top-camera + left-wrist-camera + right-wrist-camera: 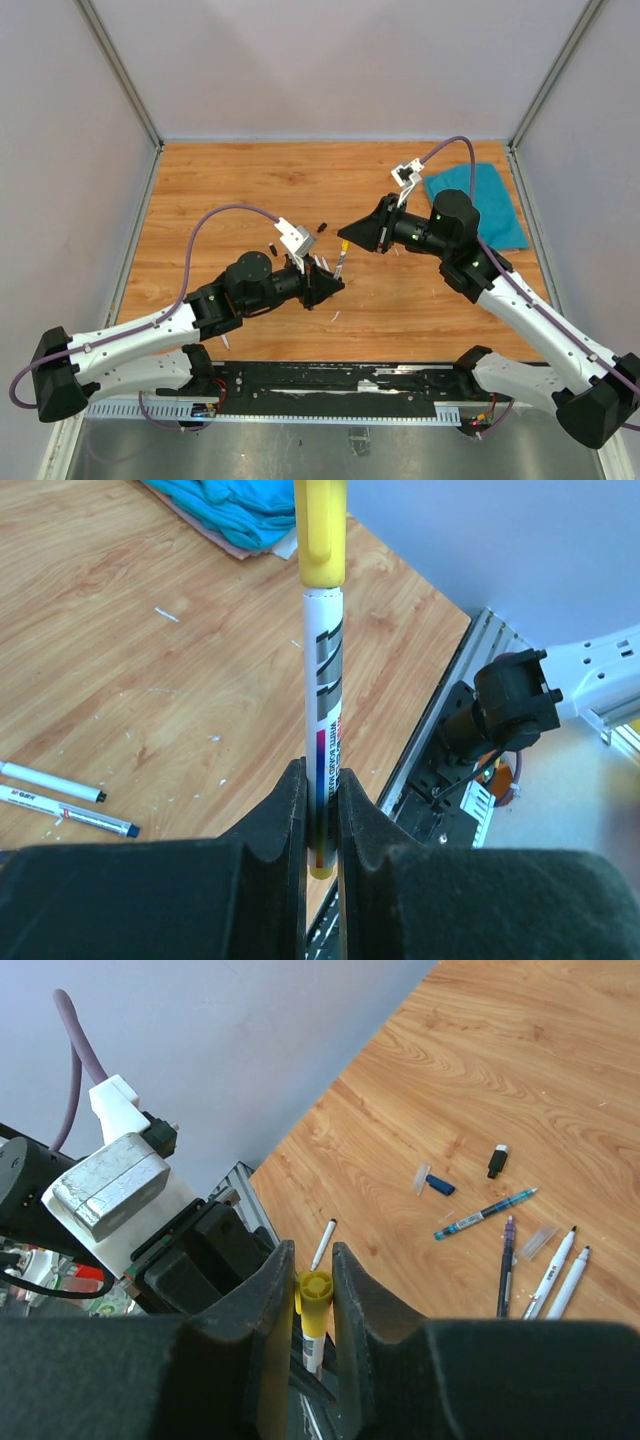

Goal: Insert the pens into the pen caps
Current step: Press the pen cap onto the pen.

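Observation:
My left gripper is shut on the lower barrel of a white pen with a yellow end, holding it upright in the left wrist view. A yellow pen cap sits on the pen's top. My right gripper meets it from the other side. In the right wrist view its fingers are closing around the end of the yellow cap. My left gripper holds the pen above the table's middle.
Loose on the wood are a white pen, a teal pen, a purple pen, two white pens, a blue cap and a black cap. A blue cloth lies back right.

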Robot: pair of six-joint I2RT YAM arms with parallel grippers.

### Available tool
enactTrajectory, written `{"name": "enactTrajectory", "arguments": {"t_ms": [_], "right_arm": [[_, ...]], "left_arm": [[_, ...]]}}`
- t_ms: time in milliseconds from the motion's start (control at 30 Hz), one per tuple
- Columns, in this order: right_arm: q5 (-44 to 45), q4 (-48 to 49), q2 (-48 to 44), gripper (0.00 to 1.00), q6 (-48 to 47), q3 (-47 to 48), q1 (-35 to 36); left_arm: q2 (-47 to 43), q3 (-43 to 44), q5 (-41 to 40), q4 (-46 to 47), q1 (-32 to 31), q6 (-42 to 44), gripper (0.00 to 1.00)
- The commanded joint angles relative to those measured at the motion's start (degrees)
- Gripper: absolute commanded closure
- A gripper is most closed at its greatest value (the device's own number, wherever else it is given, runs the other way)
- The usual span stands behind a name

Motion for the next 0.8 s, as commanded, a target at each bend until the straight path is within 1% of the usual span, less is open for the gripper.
{"name": "enactTrajectory", "arguments": {"t_ms": [0, 100, 133, 300, 400, 600, 767], "right_arm": [[-1.2, 2.8, -0.4, 0.86, -0.4, -1.5, 0.7], [-1.0, 3.0, -0.8, 0.98, -1.2, -3.0, 1.7], [-0.9, 3.5, -1.0, 0.99, -1.5, -3.7, 2.1], [2.5, 2.9, -2.5, 0.99, -4.8, -6.3, 6.0], [4.3, 2.7, -2.9, 1.0, -4.4, -7.9, 7.8], [5.6, 1.2, -2.7, 0.99, -4.7, -9.9, 10.9], [6.9, -1.4, -3.0, 0.99, -7.2, -10.9, 13.9]], "left_arm": [[-0.2, 1.8, 0.0, 1.2, -0.6, 0.1, 1.0], [-0.8, 1.7, -0.7, 2.2, -0.5, -0.6, 1.0], [-1.3, 1.6, -0.9, 2.8, -0.6, -0.8, 0.99], [-4.6, -0.4, -2.3, 7.7, -0.5, -2.9, 0.99], [-6.1, -1.1, -2.4, 10.4, -0.5, -3.0, 0.99], [-7.5, -0.6, -2.0, 12.8, -0.6, -2.7, 1.0], [-8.8, -0.5, -1.6, 14.7, -0.6, -2.1, 0.99]]}}
